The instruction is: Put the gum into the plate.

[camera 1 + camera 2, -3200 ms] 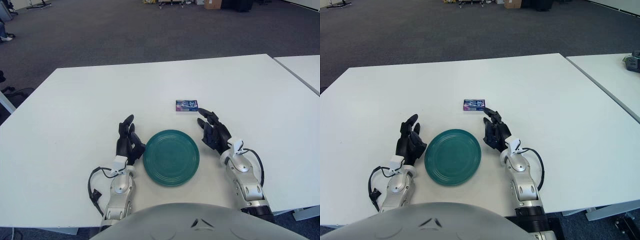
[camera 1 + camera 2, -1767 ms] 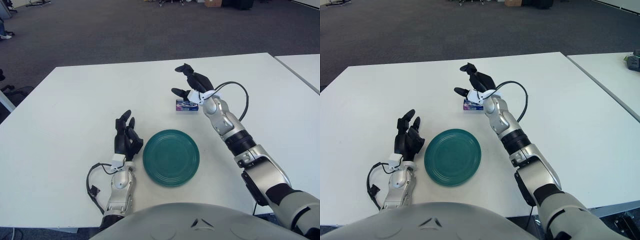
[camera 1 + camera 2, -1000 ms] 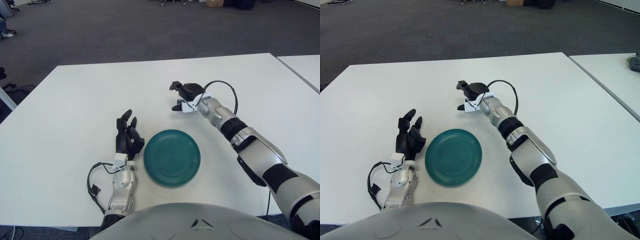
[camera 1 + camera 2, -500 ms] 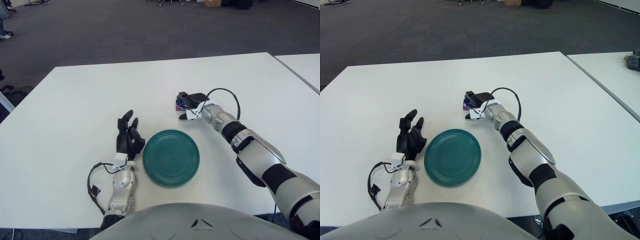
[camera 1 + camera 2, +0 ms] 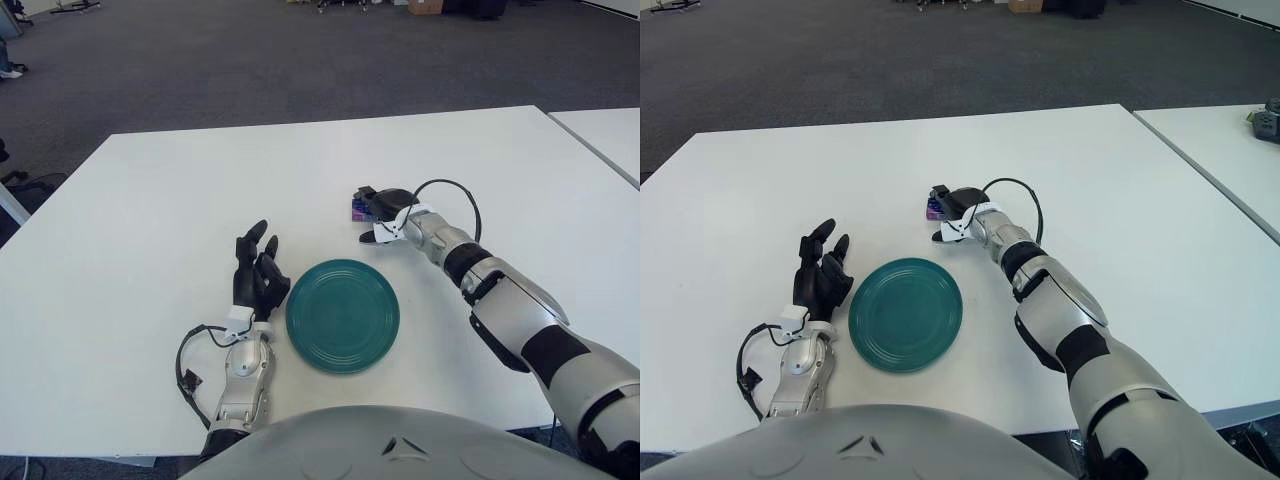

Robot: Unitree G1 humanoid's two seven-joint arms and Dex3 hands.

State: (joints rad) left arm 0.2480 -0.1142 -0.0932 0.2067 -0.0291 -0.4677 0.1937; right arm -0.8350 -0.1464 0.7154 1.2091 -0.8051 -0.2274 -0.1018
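Fingers [image 5: 370, 195] of the right hand [image 5: 385, 210] are curled over the gum [image 5: 359, 209], one dark digit above the pack and the thumb tucked low on the near side, so only a sliver of its blue-purple wrapper peeks out on the left of the hand. Contact looks made, but whether the pack is truly pinched or just covered, I cannot tell; it sits low at the table [image 5: 150, 230], and no gap shows beneath it. From that hand the right arm runs back towards the lower right, a black cable looping over the wrist.

Gum, then, is well beyond the plate [image 5: 343, 314], up and slightly right of it, with bare white tabletop between the two. Plate is a round teal dish, flat on the table, near the front edge and nothing in it.

Over on the other side, the left hand [image 5: 256, 274] shows just beside the plate's left rim, black fingers pointing up and loosely spread, holding nothing. Its silver forearm trails down towards the robot's body, with a black cable looped at its left.

Beyond the table's far edge, dark carpet; a second white table shows at the right.
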